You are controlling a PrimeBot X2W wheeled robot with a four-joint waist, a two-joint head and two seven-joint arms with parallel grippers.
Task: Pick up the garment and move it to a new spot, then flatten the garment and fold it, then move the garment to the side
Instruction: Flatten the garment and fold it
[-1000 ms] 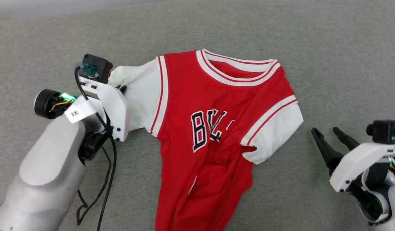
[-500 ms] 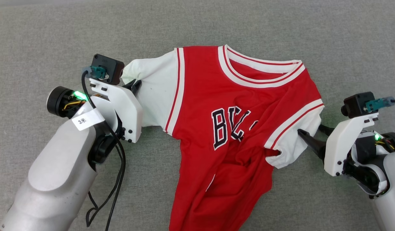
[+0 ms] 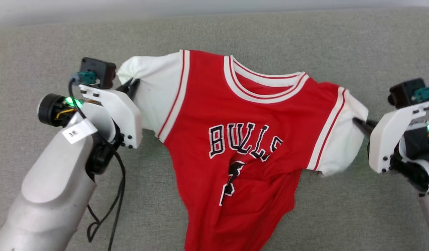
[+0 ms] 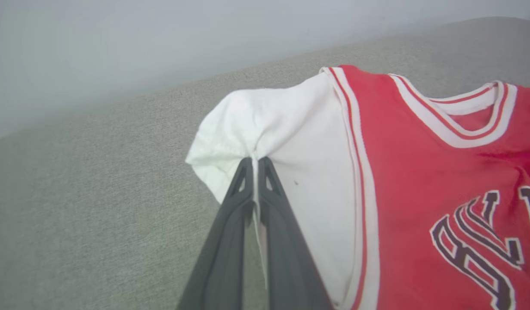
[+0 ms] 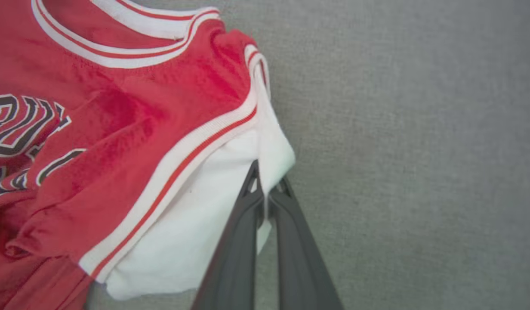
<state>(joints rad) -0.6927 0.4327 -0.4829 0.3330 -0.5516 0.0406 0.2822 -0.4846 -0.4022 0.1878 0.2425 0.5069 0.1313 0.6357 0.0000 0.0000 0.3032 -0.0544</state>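
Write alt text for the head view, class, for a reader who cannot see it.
A red T-shirt with white sleeves is spread over a grey surface, the left gripper shut on one sleeve and the right gripper on the other. Its lower half is rumpled.

Two robot arms spread wide apart.
Left gripper [image 4: 256,161] and right gripper [image 5: 265,185] each pinch closed on a sleeve of the shirt [image 3: 242,111].

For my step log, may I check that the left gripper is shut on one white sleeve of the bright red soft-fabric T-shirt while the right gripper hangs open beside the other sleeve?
Not quite: the right wrist view shows the right gripper shut on the other white sleeve, not open beside it.
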